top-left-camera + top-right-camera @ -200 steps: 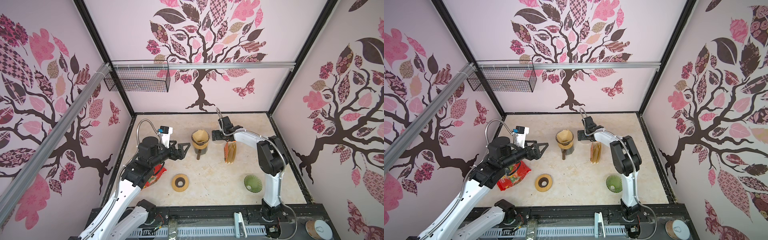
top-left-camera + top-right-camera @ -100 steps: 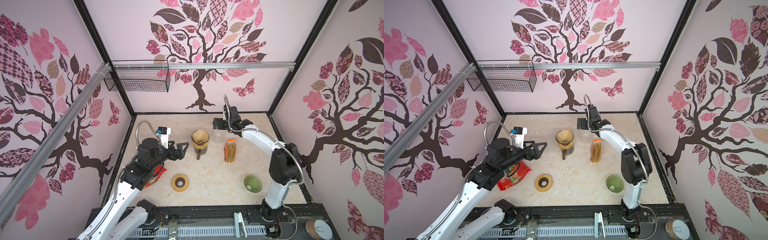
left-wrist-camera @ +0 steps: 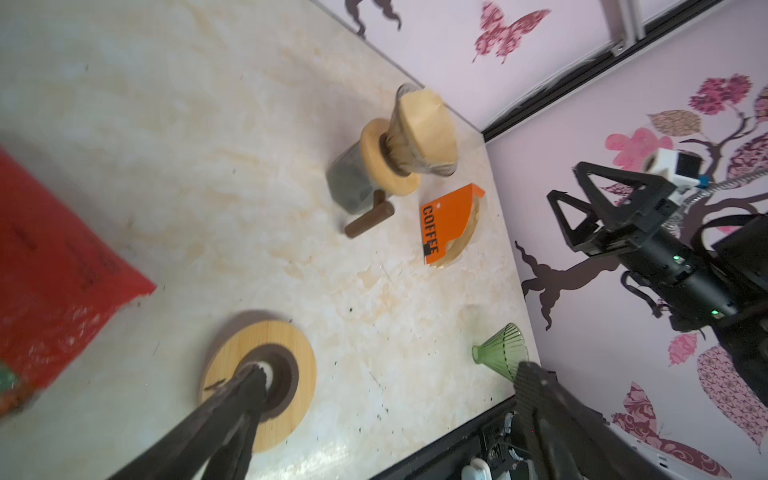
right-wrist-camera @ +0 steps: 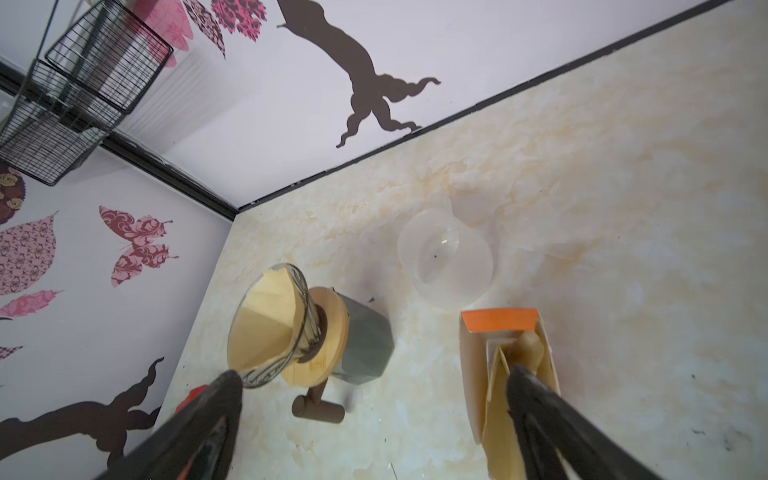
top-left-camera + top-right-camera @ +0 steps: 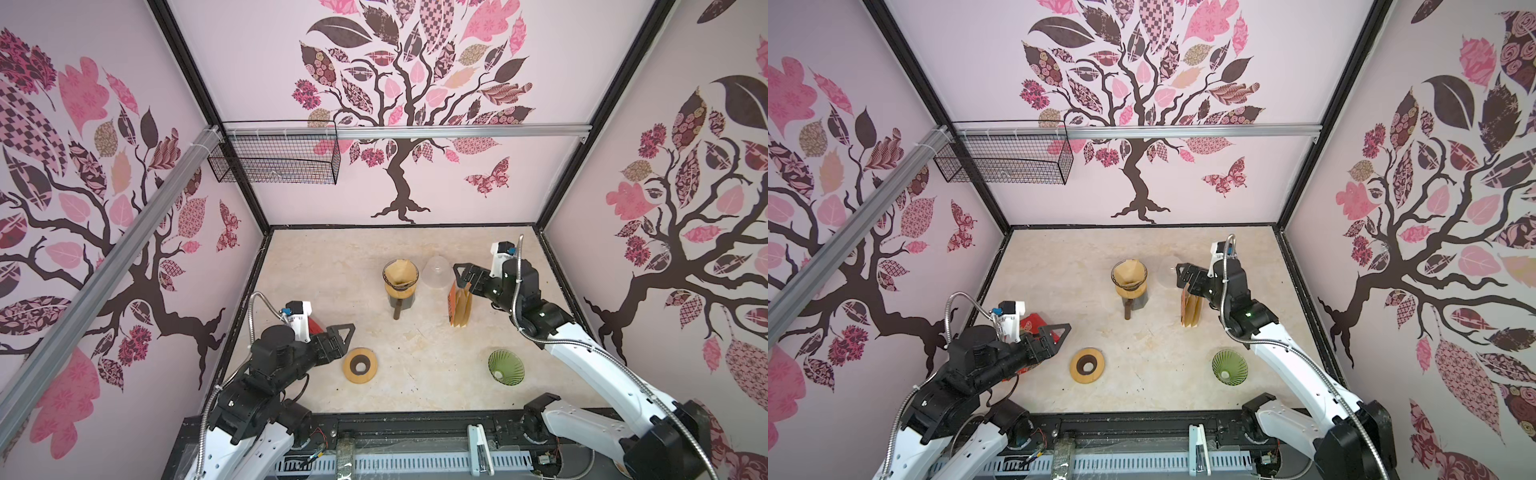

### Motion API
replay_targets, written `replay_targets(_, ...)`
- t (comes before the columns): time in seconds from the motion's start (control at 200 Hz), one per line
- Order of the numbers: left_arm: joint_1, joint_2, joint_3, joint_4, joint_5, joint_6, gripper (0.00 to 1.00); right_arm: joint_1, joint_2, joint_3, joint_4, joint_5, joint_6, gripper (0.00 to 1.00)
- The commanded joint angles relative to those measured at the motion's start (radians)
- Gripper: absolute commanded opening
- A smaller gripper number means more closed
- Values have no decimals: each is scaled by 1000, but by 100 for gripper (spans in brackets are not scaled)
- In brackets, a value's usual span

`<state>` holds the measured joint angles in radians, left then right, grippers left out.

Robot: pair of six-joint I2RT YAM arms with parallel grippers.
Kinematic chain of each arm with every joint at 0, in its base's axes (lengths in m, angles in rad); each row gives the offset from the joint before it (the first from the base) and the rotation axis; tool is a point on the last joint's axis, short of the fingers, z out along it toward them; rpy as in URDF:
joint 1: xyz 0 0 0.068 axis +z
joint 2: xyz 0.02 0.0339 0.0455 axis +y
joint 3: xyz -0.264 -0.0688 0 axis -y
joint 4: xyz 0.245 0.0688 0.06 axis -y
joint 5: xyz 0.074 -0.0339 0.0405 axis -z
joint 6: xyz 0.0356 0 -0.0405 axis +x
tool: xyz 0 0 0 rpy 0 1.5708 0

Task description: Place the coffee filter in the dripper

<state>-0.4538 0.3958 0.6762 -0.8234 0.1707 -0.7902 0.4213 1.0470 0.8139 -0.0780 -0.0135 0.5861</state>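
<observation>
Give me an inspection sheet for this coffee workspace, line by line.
Surface: marble-look tabletop, dark specks scattered.
Job's things: paper filter sits in the glass dripper on a dark mug; filter holder beside it, stocked.
Clutter: clear cup, green dripper, wooden ring, red bag.
Grippers: left gripper and right gripper open, empty.
Cables: metal conduit loops on both arms, clear of the objects.
Surroundings: tree-decal walls, wire basket, aluminium rail.

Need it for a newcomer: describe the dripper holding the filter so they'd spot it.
On the beige tabletop, look toward the back, left of the orange filter holder. The dripper tops a dark mug; it alone is lined with brown paper.
</observation>
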Motion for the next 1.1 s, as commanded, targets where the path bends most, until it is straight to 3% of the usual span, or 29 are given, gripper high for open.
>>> replay_targets(0.0,5,-23,-74,-146,28,-155,95,2,-88,-6,-35,-46,1,100)
replay_targets(0.205,4,-59,-245,-29,83,-322,89,2,-195,-50,-141,-65,-52,100)
replay_targets(0.345,6,-5,-361,115,123,-387,85,2,-210,-58,-161,-84,-77,100)
replay_targets(0.585,6,61,-481,285,84,-445,82,1,-212,-57,-151,-112,-124,100)
replay_targets(0.855,11,10,-581,410,75,-507,81,2,-203,-55,-149,-152,-143,100)
replay_targets(1.095,12,-13,-603,492,80,-548,70,2,-175,-62,-144,-146,-144,100)
